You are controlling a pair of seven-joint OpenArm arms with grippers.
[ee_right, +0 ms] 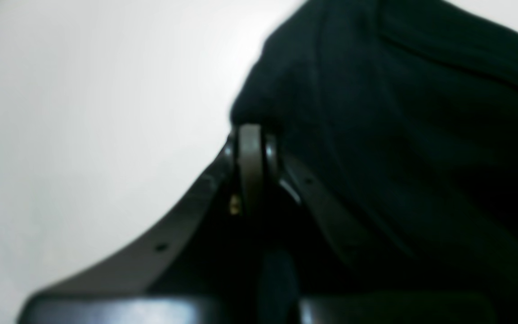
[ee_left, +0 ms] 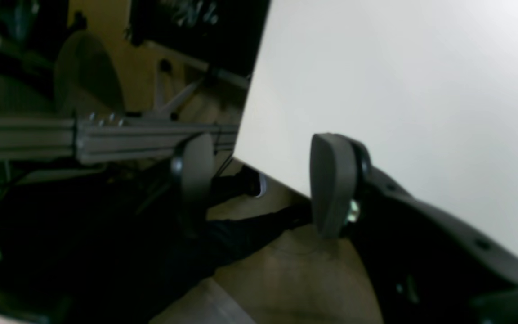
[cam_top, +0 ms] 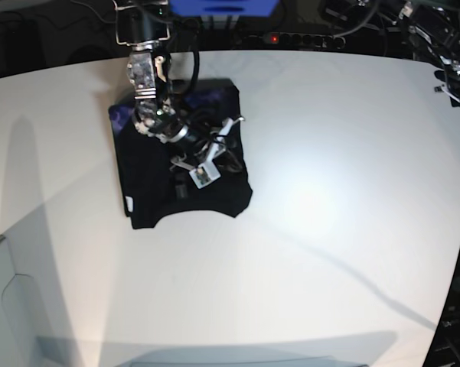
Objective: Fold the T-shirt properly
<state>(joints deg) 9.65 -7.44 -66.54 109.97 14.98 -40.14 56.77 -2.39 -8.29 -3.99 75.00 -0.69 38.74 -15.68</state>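
Note:
The black T-shirt [cam_top: 157,180] lies folded into a rough square at the back left of the white table [cam_top: 314,229], with a strip of purple-blue print [cam_top: 121,116] showing along its far edge. My right gripper [cam_top: 208,164] is raised over the shirt's right half. In the right wrist view its fingers [ee_right: 250,153] are pressed together at the edge of the T-shirt [ee_right: 398,135], with a bunch of cloth at the tips. My left gripper [ee_left: 263,184] hangs open and empty past the table's corner [ee_left: 376,90], away from the shirt.
The left arm [cam_top: 444,46] sits at the back right corner, beyond the table's edge. An aluminium frame rail [ee_left: 106,139] and floor [ee_left: 295,274] show below the left gripper. A grey bin [cam_top: 0,306] stands at the front left.

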